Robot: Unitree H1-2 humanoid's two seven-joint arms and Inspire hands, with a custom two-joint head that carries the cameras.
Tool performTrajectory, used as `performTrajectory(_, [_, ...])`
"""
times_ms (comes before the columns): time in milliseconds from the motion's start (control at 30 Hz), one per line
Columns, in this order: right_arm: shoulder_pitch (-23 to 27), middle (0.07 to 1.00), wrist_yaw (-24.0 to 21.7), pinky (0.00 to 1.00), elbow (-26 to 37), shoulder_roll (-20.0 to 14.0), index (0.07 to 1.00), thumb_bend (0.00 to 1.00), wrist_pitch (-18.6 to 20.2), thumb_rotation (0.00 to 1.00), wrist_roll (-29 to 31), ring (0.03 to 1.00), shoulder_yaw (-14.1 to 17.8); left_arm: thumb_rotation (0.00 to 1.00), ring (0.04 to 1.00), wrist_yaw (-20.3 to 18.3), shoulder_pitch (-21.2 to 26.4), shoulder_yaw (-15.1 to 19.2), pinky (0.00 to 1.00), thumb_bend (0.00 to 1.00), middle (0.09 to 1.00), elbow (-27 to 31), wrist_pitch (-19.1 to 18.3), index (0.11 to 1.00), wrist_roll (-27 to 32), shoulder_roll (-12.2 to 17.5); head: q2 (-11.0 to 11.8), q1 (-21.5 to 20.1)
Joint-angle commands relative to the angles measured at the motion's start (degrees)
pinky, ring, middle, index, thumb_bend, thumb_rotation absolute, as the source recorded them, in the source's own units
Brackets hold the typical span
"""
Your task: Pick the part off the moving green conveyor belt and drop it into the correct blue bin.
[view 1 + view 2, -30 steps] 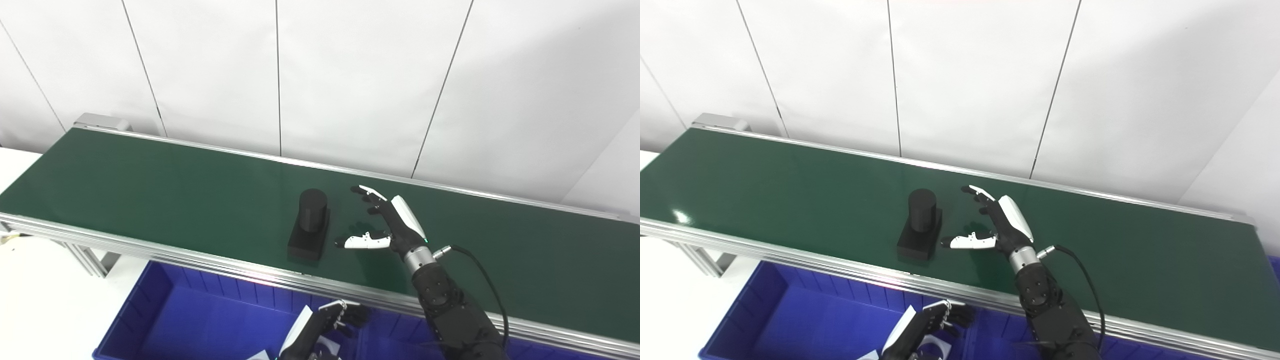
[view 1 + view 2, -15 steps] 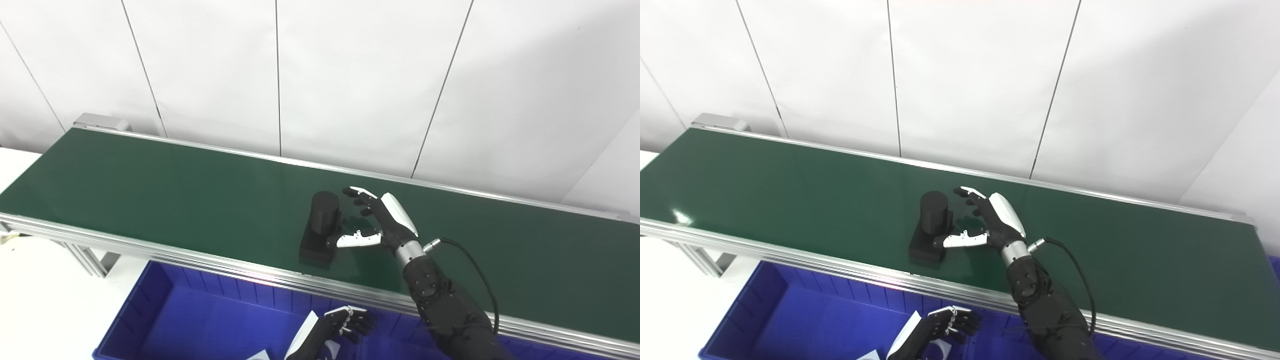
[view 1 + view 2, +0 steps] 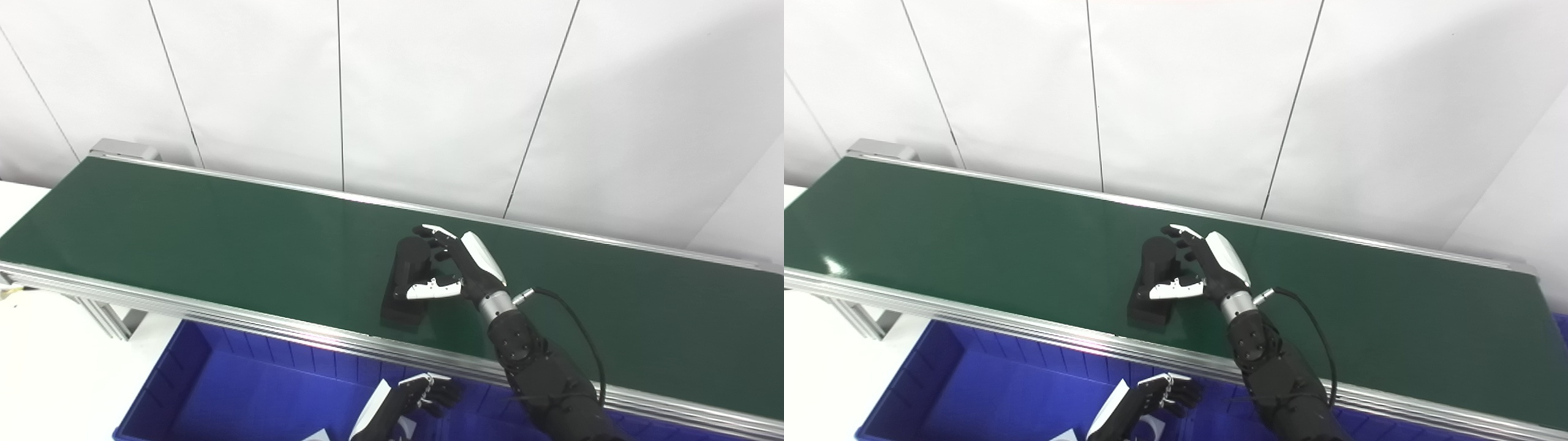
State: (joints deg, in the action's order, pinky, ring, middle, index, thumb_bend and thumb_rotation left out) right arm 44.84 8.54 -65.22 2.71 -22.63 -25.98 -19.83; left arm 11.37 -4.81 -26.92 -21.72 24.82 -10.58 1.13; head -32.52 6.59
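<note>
I note a matte black part [image 3: 407,282], cylinder on block, on the smooth green belt [image 3: 184,245]; right hand [image 3: 456,269] fingers wrapping it, grip unconfirmed. Left hand [image 3: 410,401] curled over the blue bin [image 3: 245,392].

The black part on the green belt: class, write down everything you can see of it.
The black part is matte and dark: an upright cylinder on a flat rectangular base. It stands on the green belt, near its front edge, above the blue bin. The right hand wraps round the cylinder, fingers behind and thumb in front; a firm grip cannot be confirmed.
</note>
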Motion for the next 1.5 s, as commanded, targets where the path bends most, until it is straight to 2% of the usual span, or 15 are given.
performTrajectory(0, [2.4,0.760,3.0,0.61,2.1,0.9,0.748,0.95,-3.6,0.28,0.5,0.699,0.2,0.06,0.665,0.8,0.6,-0.3,0.60,0.82,0.687,1.1,2.1,0.682,-0.1,-0.6,-0.1,0.1])
performTrajectory(33, [2.3,0.700,3.8,0.53,2.3,0.9,0.709,0.92,-3.9,0.23,0.9,0.609,0.3,0.06,0.666,0.8,0.6,-0.3,0.60,0.82,0.688,1.1,2.1,0.683,-0.1,-0.6,-0.1,0.1])
performTrajectory(67, [2.0,0.700,4.6,0.53,2.8,1.1,0.709,0.92,-4.2,0.23,1.7,0.609,0.5,0.06,0.666,0.7,0.6,-0.4,0.60,0.82,0.688,1.1,2.1,0.683,-0.1,-0.6,-0.1,0.0])
performTrajectory(100, [1.9,0.573,5.1,0.43,3.1,1.2,0.640,0.71,-4.3,0.09,2.2,0.504,0.6,0.06,0.668,0.7,0.6,-0.4,0.60,0.82,0.689,1.2,2.1,0.683,-0.1,-0.6,-0.1,0.0])
performTrajectory(167, [1.6,0.492,6.4,0.37,3.8,1.1,0.569,0.58,-4.3,0.02,2.7,0.439,0.0,0.06,0.671,0.7,0.7,-0.4,0.60,0.82,0.691,1.1,2.1,0.684,-0.1,-0.6,-0.2,-0.1])
performTrajectory(233, [1.5,0.457,7.6,0.34,4.1,0.8,0.522,0.54,-4.3,0.00,2.6,0.399,-1.0,0.06,0.668,1.0,0.8,-0.4,0.60,0.83,0.690,1.0,2.1,0.682,-0.3,-0.6,-0.2,0.0])
performTrajectory(633, [2.0,0.444,8.6,0.31,4.4,0.3,0.508,0.52,-4.3,0.00,2.4,0.361,-2.5,0.06,0.658,0.4,1.0,-0.4,0.59,0.82,0.686,1.0,2.1,0.683,0.4,-0.2,-0.3,-0.5])
performTrajectory(967, [1.5,0.446,8.3,0.31,5.4,-0.6,0.504,0.53,-4.3,0.00,2.5,0.364,-3.1,0.06,0.656,0.6,1.2,-0.6,0.59,0.82,0.685,0.6,2.1,0.683,0.6,-0.1,-0.4,-0.5])
performTrajectory(1033, [1.1,0.450,8.2,0.32,6.6,-1.0,0.502,0.53,-4.2,0.00,2.6,0.371,-3.0,0.06,0.658,0.5,1.3,-0.5,0.59,0.82,0.684,0.6,2.1,0.683,0.6,-0.1,-0.4,-1.6])
performTrajectory(1133, [-0.6,0.451,7.2,0.32,11.2,-2.2,0.500,0.53,-4.3,0.00,3.3,0.373,-3.0,0.09,0.656,0.7,1.4,-0.3,0.58,0.82,0.682,0.3,2.1,0.681,0.2,0.0,-0.5,-4.0])
performTrajectory(1267, [-3.9,0.447,5.0,0.32,19.6,-4.6,0.503,0.53,-4.3,0.00,5.4,0.371,-2.9,0.07,0.667,-0.2,1.1,0.8,0.59,0.81,0.695,0.7,2.1,0.687,1.0,-0.1,-0.6,-7.2])
performTrajectory(1367, [-6.7,0.436,3.0,0.31,25.5,-5.7,0.506,0.52,-4.3,0.00,7.7,0.359,-1.3,0.08,0.679,-1.6,0.9,1.9,0.61,0.81,0.701,1.3,2.1,0.689,2.3,0.4,-0.9,-12.4])
performTrajectory(1467, [-9.4,0.435,1.8,0.31,30.5,-6.3,0.510,0.52,-4.1,0.00,8.3,0.364,0.6,0.05,0.673,-2.3,1.0,2.5,0.62,0.79,0.696,2.3,2.1,0.690,3.0,1.4,-1.3,-15.6])
